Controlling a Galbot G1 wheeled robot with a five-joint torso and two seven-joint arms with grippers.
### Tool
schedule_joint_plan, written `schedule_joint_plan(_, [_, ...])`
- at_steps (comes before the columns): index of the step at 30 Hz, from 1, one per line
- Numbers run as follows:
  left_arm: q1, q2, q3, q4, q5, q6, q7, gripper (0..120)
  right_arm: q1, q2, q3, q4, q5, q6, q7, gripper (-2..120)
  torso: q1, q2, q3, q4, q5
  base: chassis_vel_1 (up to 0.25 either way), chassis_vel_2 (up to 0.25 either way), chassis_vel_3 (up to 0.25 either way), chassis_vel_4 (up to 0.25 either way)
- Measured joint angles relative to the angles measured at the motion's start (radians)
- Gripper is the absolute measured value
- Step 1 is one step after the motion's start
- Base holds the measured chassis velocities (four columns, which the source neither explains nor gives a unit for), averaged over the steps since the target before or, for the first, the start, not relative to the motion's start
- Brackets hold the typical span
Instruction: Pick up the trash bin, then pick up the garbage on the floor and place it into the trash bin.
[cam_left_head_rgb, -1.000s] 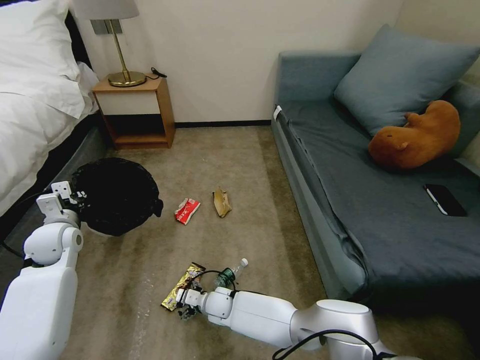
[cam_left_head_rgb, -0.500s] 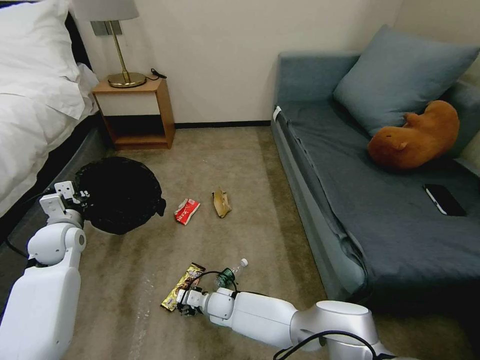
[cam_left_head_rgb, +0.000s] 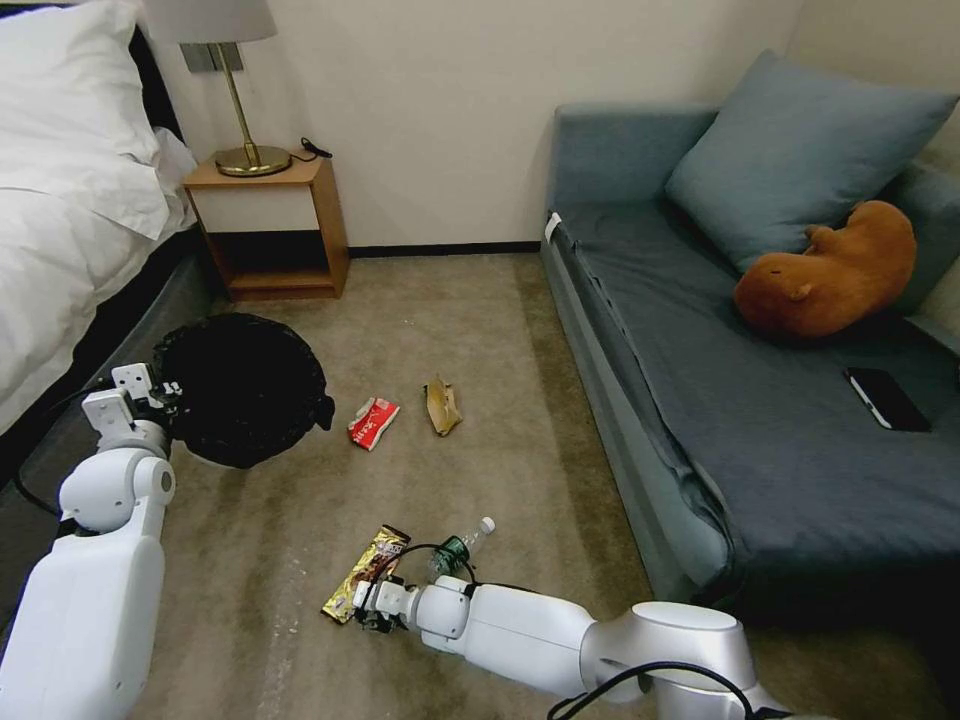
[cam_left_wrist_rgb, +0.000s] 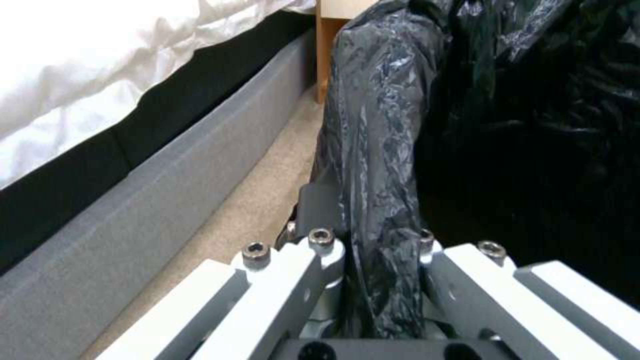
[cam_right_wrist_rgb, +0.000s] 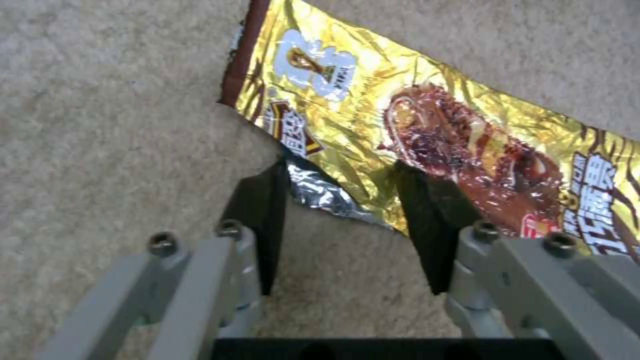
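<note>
The trash bin (cam_left_head_rgb: 245, 385), lined with a crinkled black bag, is held up off the carpet beside the bed. My left gripper (cam_left_head_rgb: 160, 393) is shut on its rim, and the bag fold (cam_left_wrist_rgb: 377, 165) is pinched between the fingers. The garbage lies on the floor: a red-and-white packet (cam_left_head_rgb: 373, 421), a tan paper wrapper (cam_left_head_rgb: 443, 404), a gold snack wrapper (cam_left_head_rgb: 365, 572) and a small clear bottle (cam_left_head_rgb: 462, 545). My right gripper (cam_left_head_rgb: 372, 612) is low over the gold wrapper (cam_right_wrist_rgb: 427, 130). It is open (cam_right_wrist_rgb: 343, 170), with its dark fingertips straddling the wrapper's torn silver edge.
A bed with white bedding (cam_left_head_rgb: 70, 200) runs along the left, with a wooden nightstand and lamp (cam_left_head_rgb: 268, 215) against the wall. On the right, a blue sofa (cam_left_head_rgb: 760, 400) holds a cushion, a brown plush toy (cam_left_head_rgb: 830, 270) and a black phone (cam_left_head_rgb: 887, 398). Bare carpet lies between them.
The left arm and the bin it holds have shifted slightly to the right. The right gripper has stayed low at the gold wrapper's near end, settling a touch lower.
</note>
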Motion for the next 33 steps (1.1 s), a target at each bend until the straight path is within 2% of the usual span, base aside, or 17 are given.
schedule_joint_plan(5, [0.0, 0.001, 0.0, 0.0, 0.0, 0.0, 0.0, 3, 0.0, 0.0, 0.0, 0.011, 0.003, -0.006, -0.001, 30, 0.0, 0.0, 0.0, 0.0002, -0.0001, 0.0, 0.0, 0.0, 0.0])
schedule_joint_plan(7, [-0.001, 0.001, 0.001, 0.0, 0.0, -0.001, 0.0, 3, 0.009, -0.001, 0.003, 0.014, 0.008, -0.011, 0.004, 20, 0.0, 0.0, 0.0, 0.0005, 0.0007, 0.0, 0.0, 0.0, 0.0])
schedule_joint_plan(8, [-0.001, 0.001, 0.001, 0.0, 0.0, -0.001, 0.0, 3, 0.009, -0.001, 0.003, 0.014, 0.008, -0.011, 0.004, 20, 0.0, 0.0, 0.0, 0.0005, 0.0007, 0.0, 0.0, 0.0, 0.0])
schedule_joint_plan(10, [-0.002, -0.001, 0.003, 0.0, 0.001, -0.002, -0.003, 3, 0.021, -0.004, 0.013, 0.012, 0.01, -0.016, 0.011, 10, 0.0, 0.0, 0.0, -0.0007, -0.0009, 0.0, 0.0, 0.0, 0.0])
schedule_joint_plan(11, [-0.002, -0.001, 0.003, 0.0, 0.001, -0.002, -0.003, 3, 0.021, -0.004, 0.013, 0.012, 0.01, -0.016, 0.011, 10, 0.0, 0.0, 0.0, -0.0007, -0.0009, 0.0, 0.0, 0.0, 0.0])
schedule_joint_plan(12, [-0.002, -0.002, 0.005, 0.0, 0.0, -0.003, -0.001, 3, 0.021, -0.004, 0.014, 0.016, 0.013, -0.016, 0.01, 5, 0.0, 0.0, 0.001, -0.0009, 0.0002, 0.0, 0.0, 0.0, 0.0])
schedule_joint_plan(13, [-0.003, -0.002, 0.006, 0.0, 0.0, -0.003, 0.001, 3, 0.03, -0.004, 0.022, 0.021, 0.013, -0.016, 0.011, 0, 0.0, 0.0, 0.0, -0.0012, -0.0004, 0.0, 0.0, 0.0, 0.0])
schedule_joint_plan(18, [-0.008, -0.002, 0.008, 0.002, 0.001, -0.004, 0.0, 3, 0.043, -0.003, 0.032, 0.038, 0.02, -0.015, 0.012, 0, 0.0, 0.0, 0.0, -0.0002, 0.0001, 0.0, 0.0, 0.0, 0.0])
schedule_joint_plan(33, [-0.013, 0.0, 0.011, 0.022, 0.005, -0.017, 0.007, 3, 0.044, -0.019, 0.084, 0.074, 0.02, -0.012, 0.02, 0, 0.0, 0.0, 0.0, -0.0004, 0.0002, 0.0, 0.0, 0.0, 0.0])
